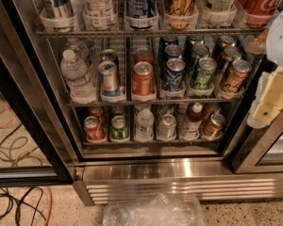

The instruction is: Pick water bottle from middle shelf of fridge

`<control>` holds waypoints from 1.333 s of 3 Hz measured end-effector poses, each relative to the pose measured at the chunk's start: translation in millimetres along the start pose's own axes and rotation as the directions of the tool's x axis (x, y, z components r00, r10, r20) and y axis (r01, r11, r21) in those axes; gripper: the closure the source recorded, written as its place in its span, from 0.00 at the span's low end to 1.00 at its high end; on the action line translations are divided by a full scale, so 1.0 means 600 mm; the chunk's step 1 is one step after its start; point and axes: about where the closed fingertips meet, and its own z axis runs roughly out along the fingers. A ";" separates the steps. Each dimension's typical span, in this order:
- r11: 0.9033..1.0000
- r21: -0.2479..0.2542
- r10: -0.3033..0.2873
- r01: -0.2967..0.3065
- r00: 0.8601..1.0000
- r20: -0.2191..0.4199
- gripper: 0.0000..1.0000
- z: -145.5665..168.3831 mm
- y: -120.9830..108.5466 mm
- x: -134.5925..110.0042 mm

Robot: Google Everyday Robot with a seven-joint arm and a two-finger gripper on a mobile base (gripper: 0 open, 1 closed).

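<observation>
The water bottle [77, 77] is clear ribbed plastic with a white cap. It stands upright at the far left of the middle shelf [146, 100] of the fridge [179, 169]. A second similar bottle stands behind it. To its right are short silver, orange, blue, green and bronze cans. My gripper [271, 94], white with pale yellow parts, hangs at the right edge of the view. It is in front of the fridge's right door frame, far to the right of the water bottle and about level with the middle shelf. It holds nothing that I can see.
A rack of tall cans [141, 8] sits above. The lowest rack holds small cans, a small clear bottle [145, 124] and a brown-liquid bottle [193, 120]. The dark door frame [26, 121] angles in at the left. Cables [14, 142] and a clear plastic bag [153, 212] lie on the floor.
</observation>
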 end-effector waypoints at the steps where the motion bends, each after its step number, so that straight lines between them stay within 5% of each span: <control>1: 1.000 0.000 0.000 0.000 1.000 0.000 0.00 0.000 0.000 0.000; 3: 0.998 0.058 -0.033 0.027 0.993 0.111 0.00 0.067 0.017 0.006; 4: 0.994 0.091 -0.078 0.060 0.973 0.218 0.00 0.137 0.022 -0.010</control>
